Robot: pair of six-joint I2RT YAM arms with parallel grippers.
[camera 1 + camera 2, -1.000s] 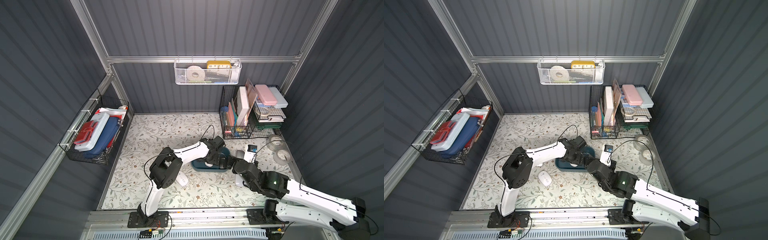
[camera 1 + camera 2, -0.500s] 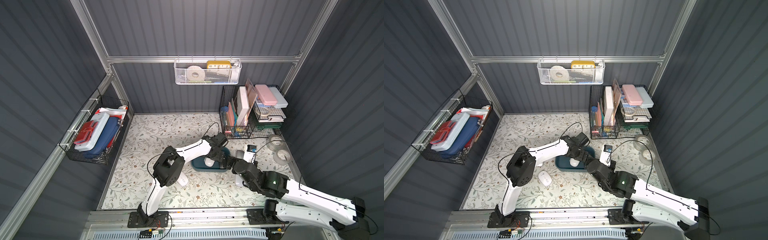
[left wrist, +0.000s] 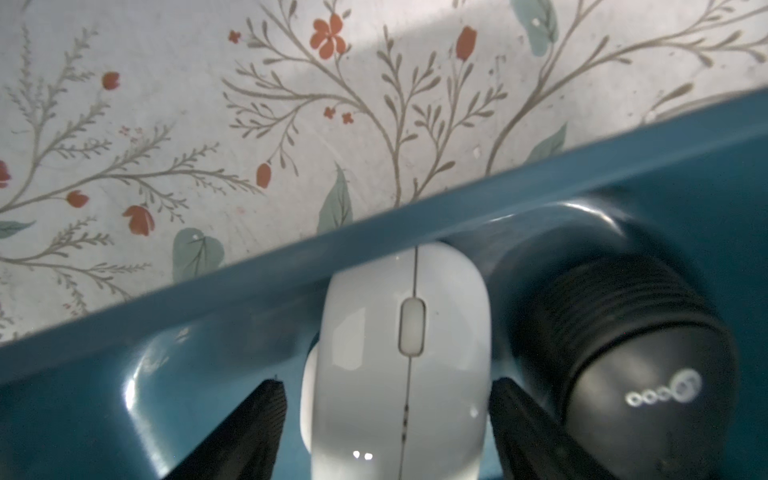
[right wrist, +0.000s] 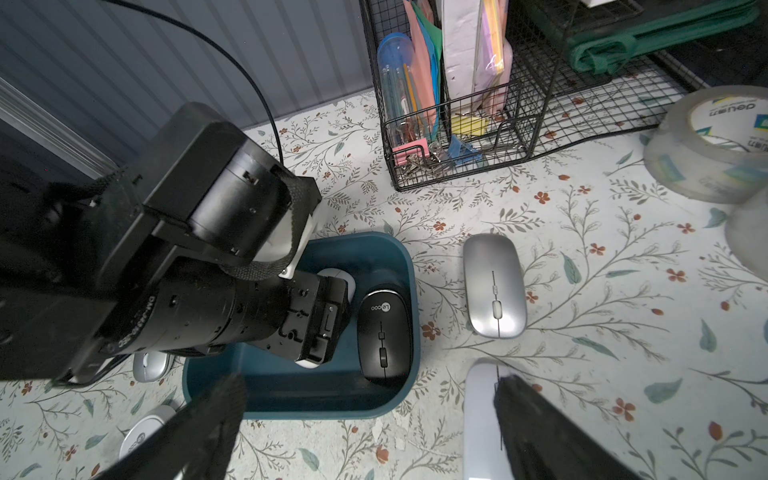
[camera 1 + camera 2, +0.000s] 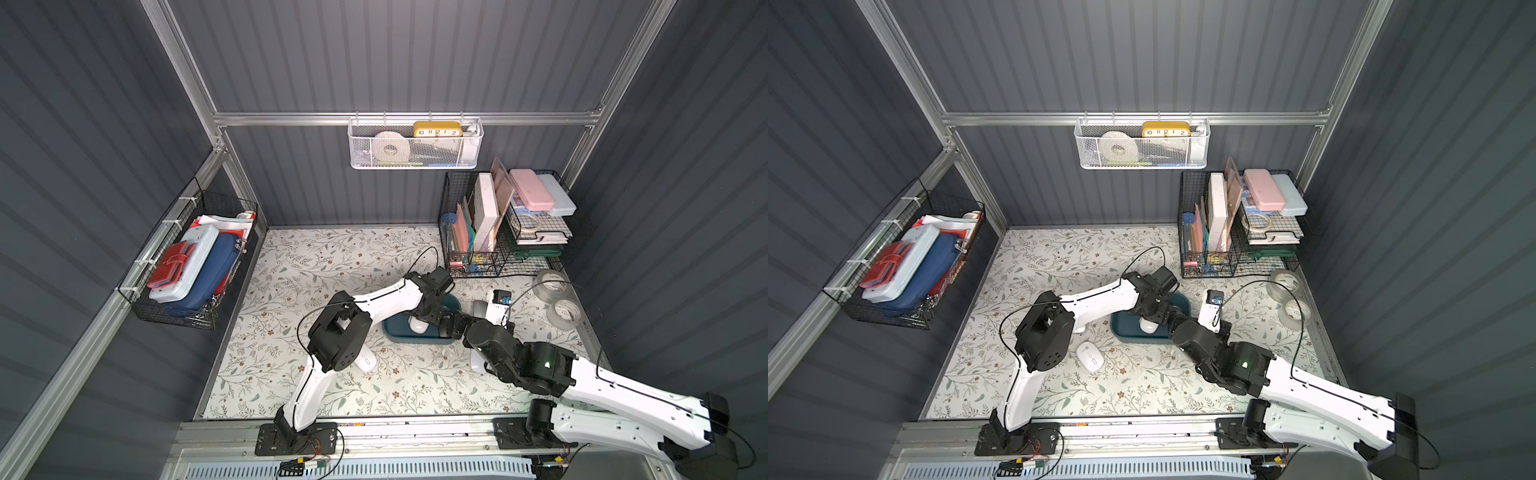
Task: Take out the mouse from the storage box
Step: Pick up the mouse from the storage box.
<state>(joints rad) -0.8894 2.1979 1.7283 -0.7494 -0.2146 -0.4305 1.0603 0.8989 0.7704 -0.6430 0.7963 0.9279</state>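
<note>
Floral mat (image 5: 332, 257) | left gripper (image 3: 386, 382) spread astride white mouse (image 3: 399, 332) in storage box (image 3: 374, 232), rear cut off | right gripper (image 4: 370, 382) splayed

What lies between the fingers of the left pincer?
The white mouse, inside the box: the left wrist view shows the left pincer astride it. The black mouse lies inside too.

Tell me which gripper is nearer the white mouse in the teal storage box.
Left. The left gripper straddles the white mouse inside the storage box, a finger on either side. The right gripper hangs open at the box's edge, apart from that mouse.
</note>
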